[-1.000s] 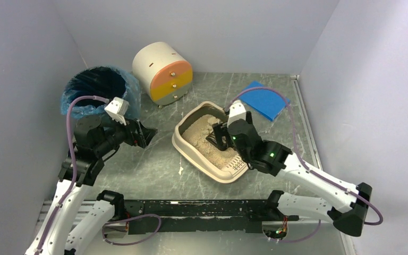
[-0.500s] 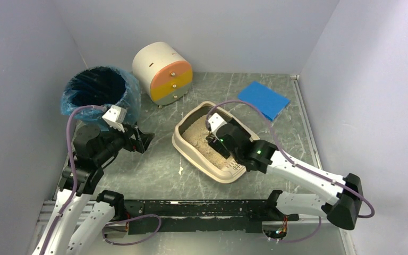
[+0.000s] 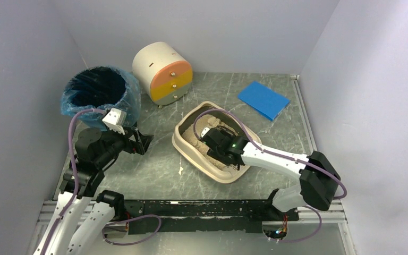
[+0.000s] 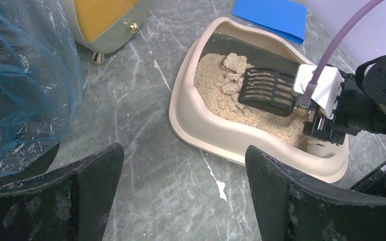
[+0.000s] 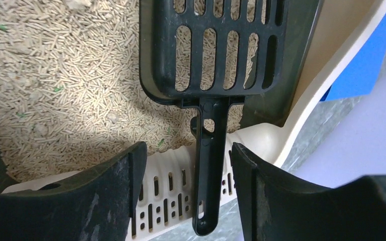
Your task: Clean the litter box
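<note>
— What are the right fingers (image 5: 80, 201) doing?

— They stand apart, one on each side of the handle of the black scoop (image 5: 213, 98), at the bottom of the right wrist view. The finger on the right of that frame is just beside the handle and the other is clear of it, so they are not clamped on it.

— And the scoop itself?

— Its slotted head lies on the tan litter (image 5: 55, 85), and its handle runs down across the slotted ledge (image 5: 166, 191) of the litter box (image 4: 211, 138).

— The left fingers (image 4: 80, 191)?

— Spread wide with nothing between them, held above the tabletop (image 3: 154, 159) at the left of the top view, just below the black bin with a blue liner (image 3: 98, 90).

— Where does the litter box sit?

— Just right of the middle of the top view, flat on the tabletop. Pale clumps (image 4: 233, 63) lie in the litter by the scoop's head. The drawer unit (image 3: 162, 71), towards the upper left, and the blue pad (image 3: 264, 100), at upper right, both stand apart from it.
</note>
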Available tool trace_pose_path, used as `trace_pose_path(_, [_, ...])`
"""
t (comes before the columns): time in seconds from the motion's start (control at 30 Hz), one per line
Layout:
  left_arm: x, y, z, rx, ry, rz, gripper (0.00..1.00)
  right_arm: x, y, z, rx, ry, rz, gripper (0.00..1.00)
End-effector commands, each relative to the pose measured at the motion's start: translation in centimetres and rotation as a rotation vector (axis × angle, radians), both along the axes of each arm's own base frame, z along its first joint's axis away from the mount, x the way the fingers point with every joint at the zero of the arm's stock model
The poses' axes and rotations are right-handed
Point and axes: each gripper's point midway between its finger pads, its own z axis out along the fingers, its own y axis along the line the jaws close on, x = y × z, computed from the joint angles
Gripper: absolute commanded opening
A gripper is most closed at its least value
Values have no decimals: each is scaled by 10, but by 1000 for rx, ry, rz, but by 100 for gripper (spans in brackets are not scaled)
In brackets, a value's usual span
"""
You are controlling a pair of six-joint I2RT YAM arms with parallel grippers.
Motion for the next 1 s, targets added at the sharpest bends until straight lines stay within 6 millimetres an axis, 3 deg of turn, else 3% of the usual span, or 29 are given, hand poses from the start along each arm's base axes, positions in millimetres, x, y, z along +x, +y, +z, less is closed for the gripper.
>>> trace_pose_path(0.0, [2, 0, 6, -11, -28, 12, 95, 9, -7, 1, -26, -25, -48, 64])
trace_pose_path(0.5, [0, -1, 5, -12, -23, 15, 94, 26, -14, -20, -84, -51, -86, 59])
trace_pose_path(0.73, [1, -2, 4, -11, -18, 11, 94, 32, -13, -16, -73, -74, -92, 39])
trace_pose_path(0.97, [5, 0, 18, -28, -47, 33, 94, 32, -3, 12, 25, -89, -113, 21])
